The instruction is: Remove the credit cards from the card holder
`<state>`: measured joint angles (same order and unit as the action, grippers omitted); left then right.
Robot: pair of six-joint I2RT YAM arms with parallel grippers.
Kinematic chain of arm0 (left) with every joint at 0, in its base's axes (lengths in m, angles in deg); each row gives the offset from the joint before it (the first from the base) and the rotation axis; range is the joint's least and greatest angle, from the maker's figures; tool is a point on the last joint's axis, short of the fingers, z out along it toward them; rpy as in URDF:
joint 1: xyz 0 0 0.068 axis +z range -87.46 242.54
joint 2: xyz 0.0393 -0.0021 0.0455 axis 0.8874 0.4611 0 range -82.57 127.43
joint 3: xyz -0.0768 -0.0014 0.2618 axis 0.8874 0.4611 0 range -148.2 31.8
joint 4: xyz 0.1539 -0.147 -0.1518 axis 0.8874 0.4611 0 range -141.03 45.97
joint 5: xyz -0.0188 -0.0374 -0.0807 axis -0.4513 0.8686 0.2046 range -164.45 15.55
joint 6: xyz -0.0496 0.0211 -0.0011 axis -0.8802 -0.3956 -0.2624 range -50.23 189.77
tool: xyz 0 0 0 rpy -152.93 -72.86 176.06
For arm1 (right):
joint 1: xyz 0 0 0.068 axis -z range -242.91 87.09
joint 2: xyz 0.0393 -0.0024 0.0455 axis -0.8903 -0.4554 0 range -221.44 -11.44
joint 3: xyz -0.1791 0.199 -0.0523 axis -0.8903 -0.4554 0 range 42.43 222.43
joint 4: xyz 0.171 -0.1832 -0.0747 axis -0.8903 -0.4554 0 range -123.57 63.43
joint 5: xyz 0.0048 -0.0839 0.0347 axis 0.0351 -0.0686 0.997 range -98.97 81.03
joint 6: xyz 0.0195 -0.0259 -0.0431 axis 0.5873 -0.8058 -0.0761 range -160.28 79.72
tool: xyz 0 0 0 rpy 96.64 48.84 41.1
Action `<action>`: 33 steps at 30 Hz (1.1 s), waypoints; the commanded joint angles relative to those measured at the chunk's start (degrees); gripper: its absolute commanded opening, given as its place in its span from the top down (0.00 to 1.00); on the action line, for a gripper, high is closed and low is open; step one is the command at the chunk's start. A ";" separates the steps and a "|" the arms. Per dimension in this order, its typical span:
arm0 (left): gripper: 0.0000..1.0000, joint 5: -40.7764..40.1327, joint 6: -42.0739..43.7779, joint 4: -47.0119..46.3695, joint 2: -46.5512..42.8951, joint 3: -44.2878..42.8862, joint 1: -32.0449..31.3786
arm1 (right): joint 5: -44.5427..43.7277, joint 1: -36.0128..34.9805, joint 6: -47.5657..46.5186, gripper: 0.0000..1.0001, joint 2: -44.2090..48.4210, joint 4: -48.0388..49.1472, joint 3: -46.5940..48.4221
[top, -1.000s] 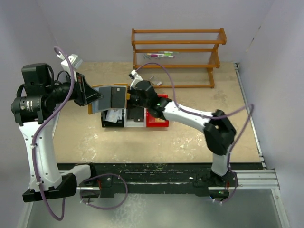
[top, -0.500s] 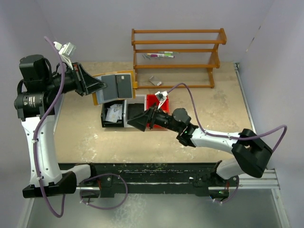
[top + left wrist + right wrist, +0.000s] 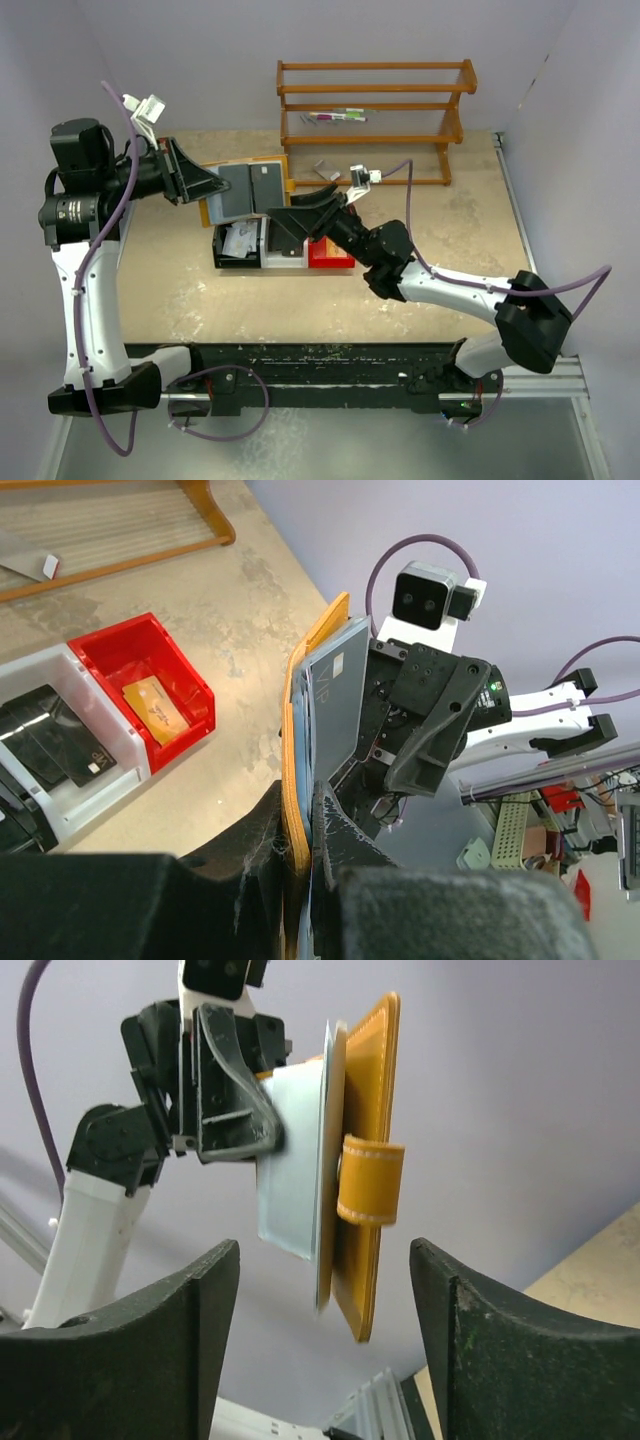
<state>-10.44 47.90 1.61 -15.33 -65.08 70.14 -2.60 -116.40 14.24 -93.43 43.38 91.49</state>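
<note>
Holding card holder (image 3: 245, 188) open in air, far-left of bins (image 3: 285, 263), your left jaws clamp its left edge; right jaws spread wide, empty, just right of it.

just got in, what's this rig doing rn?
The left gripper is clamped on the card holder, holding it open and raised above the table. The right gripper is open and pointed at the holder, with nothing in it. What looks like a dark grey card sits in the holder's pocket. Below, black cards already lie in the white bin.
</note>
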 commanded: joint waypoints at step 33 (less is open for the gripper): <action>0.15 9.02 40.36 19.26 -0.17 5.91 0.23 | 50.40 9.19 -37.42 1.00 -7.90 -75.07 42.99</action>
<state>-8.19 83.82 18.59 -15.98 -59.31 70.36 43.89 -106.68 -19.16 -99.05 -27.26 128.51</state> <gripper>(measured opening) 0.859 0.026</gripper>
